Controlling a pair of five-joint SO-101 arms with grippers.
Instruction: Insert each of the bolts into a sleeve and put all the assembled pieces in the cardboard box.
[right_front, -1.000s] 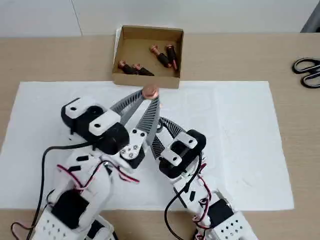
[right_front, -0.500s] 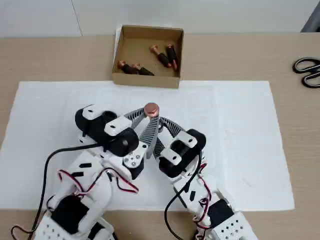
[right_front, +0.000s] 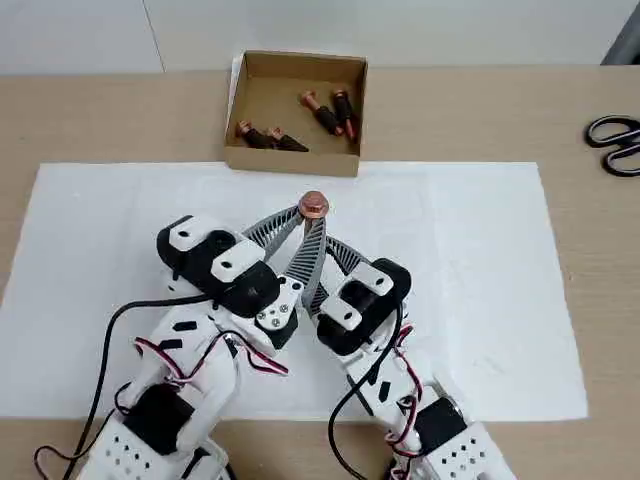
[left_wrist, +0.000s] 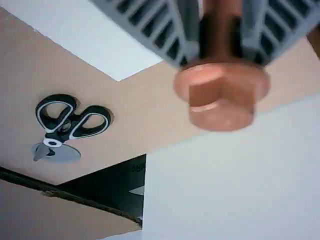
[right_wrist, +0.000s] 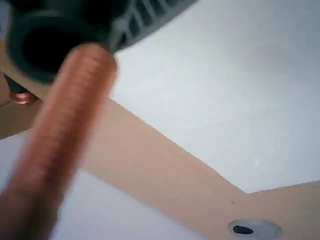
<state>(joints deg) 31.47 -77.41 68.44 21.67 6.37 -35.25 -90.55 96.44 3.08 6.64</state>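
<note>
Closed on a copper bolt (left_wrist: 222, 95) with the left gripper (right_front: 304, 220), grey ribbed fingers (left_wrist: 150, 27) pressing the shaft from both sides just behind the flanged hex head. Head end up in the high view, raised above the white paper sheet (right_front: 480, 280), midway between the two arms. Meeting it tip to tip from the other side, the right gripper (right_front: 319, 232), shut on a dark sleeve (right_wrist: 35, 45). In the right wrist view, threaded shaft lying across the sleeve's round mouth, its tip at the rim. Impossible to tell how far inside, if at all.

Behind both grippers, the white and black arm bodies over the near half of the sheet.

Farther out, at the sheet's far edge, an open cardboard box (right_front: 292, 160) on the tan table (right_front: 100, 110), front wall right along that edge. Inside, four assembled pieces (right_front: 322, 113), each a dark sleeve with a copper head sticking out. Two lying one after the other near the front left corner. Two more side by side toward the far right, both slanted.

Well apart from everything else, near the table's right edge and off the sheet, black-handled scissors (right_front: 615, 145).
</note>
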